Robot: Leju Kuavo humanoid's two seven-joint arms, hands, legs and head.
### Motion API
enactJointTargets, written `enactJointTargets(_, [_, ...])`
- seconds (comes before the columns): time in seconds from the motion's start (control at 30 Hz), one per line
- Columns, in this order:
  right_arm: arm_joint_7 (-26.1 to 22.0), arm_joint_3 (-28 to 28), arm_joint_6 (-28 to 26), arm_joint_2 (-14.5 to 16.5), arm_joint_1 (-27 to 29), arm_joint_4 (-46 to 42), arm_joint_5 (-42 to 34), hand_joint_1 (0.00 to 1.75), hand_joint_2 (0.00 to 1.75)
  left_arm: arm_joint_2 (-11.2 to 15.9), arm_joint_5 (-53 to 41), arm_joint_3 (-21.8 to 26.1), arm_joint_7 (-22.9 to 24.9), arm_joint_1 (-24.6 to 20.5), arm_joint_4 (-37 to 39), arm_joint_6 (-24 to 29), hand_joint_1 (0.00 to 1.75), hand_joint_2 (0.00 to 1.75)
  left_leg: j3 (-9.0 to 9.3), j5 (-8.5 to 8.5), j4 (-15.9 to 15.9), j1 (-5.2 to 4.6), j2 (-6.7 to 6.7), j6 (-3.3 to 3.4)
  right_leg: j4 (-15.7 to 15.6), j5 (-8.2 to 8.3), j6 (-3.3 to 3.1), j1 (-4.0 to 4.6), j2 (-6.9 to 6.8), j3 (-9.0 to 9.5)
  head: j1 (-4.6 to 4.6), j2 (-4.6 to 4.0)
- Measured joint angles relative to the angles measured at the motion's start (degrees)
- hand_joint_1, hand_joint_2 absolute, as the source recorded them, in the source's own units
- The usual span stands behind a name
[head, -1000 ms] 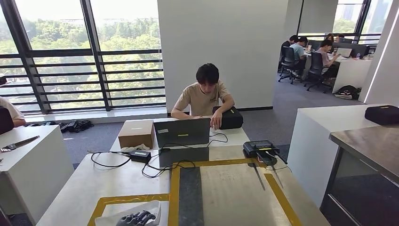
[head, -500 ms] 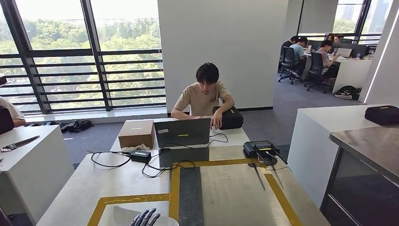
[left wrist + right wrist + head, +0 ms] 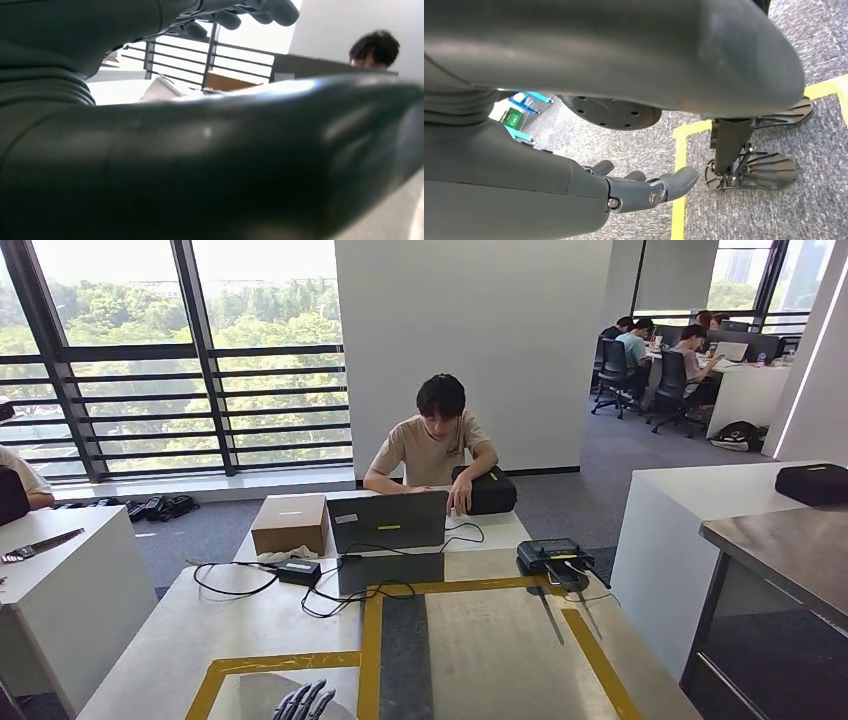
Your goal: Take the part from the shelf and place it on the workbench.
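The robot's left hand (image 3: 303,701) rests fingers spread on a pale part (image 3: 255,695), which lies on the workbench (image 3: 250,625) inside a yellow tape outline (image 3: 275,663); whether it grips is unclear. The right hand (image 3: 644,190) hangs above grey carpet (image 3: 749,215), fingers loosely extended, holding nothing.

The left hand (image 3: 303,701) is seen in the head view with dark grey, segmented fingers (image 3: 318,696). In the left wrist view, a grey ribbed cover and a thick, smooth, glossy dark grey thumb are shown. The right hand (image 3: 624,187) is built from matt grey shells; its darker fingers (image 3: 676,182) are rounded at the tips. Small silver screws are set into the finger housings.
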Motion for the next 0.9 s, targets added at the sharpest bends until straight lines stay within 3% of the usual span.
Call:
enactJointTargets(0.07, [0.0,0.0,-0.1,0.0,0.1,0.0,-0.2,0.0,0.0,0.7,1.5,0.1,0.2,1.2,-3.3,2.4,0.0,0.0,0.87,1.0,-1.9,0.33,0.16,0.67,0.0,-0.43,0.54,0.03,0.03,0.22,0.01,0.0])
enactJointTargets(0.1, [0.0,0.0,-0.2,0.0,0.1,0.0,-0.3,0.0,0.0,1.2,2.2,0.3,0.4,1.8,-5.3,3.5,0.0,0.0,1.27,1.52,-2.9,0.62,0.3,0.78,1.3,-1.59,0.77,0.06,0.02,-0.25,0.04,0.0])
enactJointTargets(0.2, [0.0,0.0,-0.3,0.0,0.2,0.0,-0.5,0.0,0.0,2.9,2.5,1.4,2.1,5.3,-13.4,5.2,0.0,0.0,1.34,2.07,-3.7,1.14,0.73,0.76,10.5,-6.99,1.81,-0.61,-0.04,-4.17,0.19,0.0])
enactJointTargets(0.23, [0.0,0.0,-0.3,0.0,0.3,0.0,-0.5,0.0,0.0,3.4,1.8,1.8,3.1,6.8,-16.3,5.3,0.0,0.0,1.12,2.1,-3.6,1.3,0.83,0.61,12.7,-7.69,2.26,-0.97,-0.06,-5.0,0.2,0.0])
enactJointTargets(0.27, [0.0,0.0,-0.3,0.0,0.4,0.0,-0.4,0.0,0.0,3.8,0.9,2.2,4.1,8.3,-19.3,5.3,0.0,0.0,0.82,2.14,-3.4,1.56,0.86,0.33,12.9,-7.27,2.75,-1.34,-0.07,-4.91,0.21,0.0])
enactJointTargets(0.3, [0.0,0.0,-0.2,-0.1,0.4,0.0,-0.2,0.0,0.0,4.2,-0.1,2.5,5.0,9.6,-21.9,5.3,0.0,0.0,0.41,2.18,-3.0,1.95,0.84,-0.09,11.0,-5.86,3.3,-1.73,-0.1,-3.75,0.21,0.0])
enactJointTargets(0.37, [0.0,0.0,-0.1,0.0,0.1,0.0,0.1,0.0,0.0,4.9,-1.7,3.3,6.2,11.7,-26.8,5.2,0.0,0.0,-0.65,2.13,-1.7,2.7,0.68,-1.31,4.3,-2.82,4.45,-2.37,-0.03,0.14,0.3,0.01])
enactJointTargets(0.4, [0.0,0.0,0.0,0.1,0.0,0.0,0.2,0.0,0.0,5.3,-2.3,3.7,6.5,12.7,-29.0,5.1,0.0,0.0,-1.1,2.08,-1.0,2.87,0.58,-1.96,2.2,-1.81,4.46,-2.44,0.22,1.29,0.34,0.01])
enactJointTargets(0.43, [-0.2,0.0,0.0,0.1,-0.1,0.0,0.3,0.0,0.0,5.7,-2.9,4.2,6.6,13.7,-31.2,5.0,0.0,0.0,-1.46,2.1,-0.4,2.87,0.44,-2.56,1.4,-1.7,3.97,-2.46,0.45,1.68,0.37,0.01])
enactJointTargets(0.53, [-0.4,0.0,0.1,0.2,-0.1,0.0,0.4,0.0,0.0,6.5,-4.0,5.2,6.6,16.4,-35.9,5.0,0.0,0.0,-1.92,2.5,0.1,2.9,0.1,-3.85,2.3,-1.93,1.23,-2.28,0.6,0.42,0.24,0.0])
enactJointTargets(0.57, [-0.4,0.0,0.2,0.2,-0.1,0.0,0.5,0.0,0.0,6.8,-4.1,5.5,6.6,17.2,-36.9,5.0,0.0,0.0,-2.24,1.82,0.5,2.99,0.15,-4.04,2.4,-1.62,0.55,-2.18,0.46,0.03,0.18,0.0])
enactJointTargets(0.6, [-0.4,-0.1,0.2,0.2,-0.1,0.0,0.5,0.0,0.0,7.0,-4.3,5.7,6.6,17.8,-37.8,5.1,0.0,0.0,-2.87,0.2,1.9,3.06,0.27,-4.09,2.4,-1.2,-0.04,-2.09,0.32,-0.4,0.09,0.0])
enactJointTargets(0.67, [-0.4,-0.1,0.3,0.2,-0.1,0.0,0.5,0.0,0.0,7.3,-4.5,6.2,6.5,18.8,-39.3,5.2,0.0,0.0,-5.04,-5.15,8.4,2.86,0.5,-3.89,2.3,-0.18,-0.78,-1.72,0.05,-1.43,-0.07,0.0])
enactJointTargets(0.73, [-0.4,-0.1,0.3,0.2,-0.1,0.0,0.5,0.0,0.0,7.4,-4.8,6.6,6.5,19.4,-40.4,5.0,0.0,0.0,-6.59,-8.93,15.4,2.41,0.53,-3.47,2.4,0.83,-1.1,-1.13,-0.15,-2.59,-0.16,0.0])
enactJointTargets(0.77, [-0.4,-0.1,0.3,0.2,-0.1,0.0,0.5,0.0,0.0,7.4,-4.8,6.8,6.5,19.7,-40.7,4.9,0.0,0.0,-6.19,-9.22,16.7,2.12,0.52,-3.04,2.4,1.3,-1.2,-0.78,-0.22,-3.16,-0.18,0.0])
enactJointTargets(0.8, [-0.4,-0.1,0.3,0.2,-0.1,0.0,0.5,0.0,0.0,7.4,-4.9,6.9,6.5,20.0,-41.0,4.8,0.0,0.0,-4.63,-8.57,15.7,1.72,0.5,-2.37,2.4,1.77,-1.28,-0.42,-0.24,-3.76,-0.2,0.0])
enactJointTargets(0.83, [-0.4,-0.1,0.3,0.2,-0.1,0.0,0.5,0.0,0.0,7.4,-4.9,7.0,6.5,20.1,-41.3,4.6,0.0,0.0,-2.08,-7.52,12.8,1.22,0.46,-1.49,2.4,2.23,-1.35,-0.09,-0.25,-4.29,-0.2,0.0])
enactJointTargets(0.9, [-0.4,-0.1,0.4,0.3,-0.2,0.0,0.6,0.0,0.0,7.5,-5.1,7.4,6.6,20.3,-42.1,4.4,0.0,0.0,3.62,-6.63,4.9,0.16,0.54,0.37,2.2,3.1,-1.33,0.27,-0.22,-4.97,-0.14,0.0])
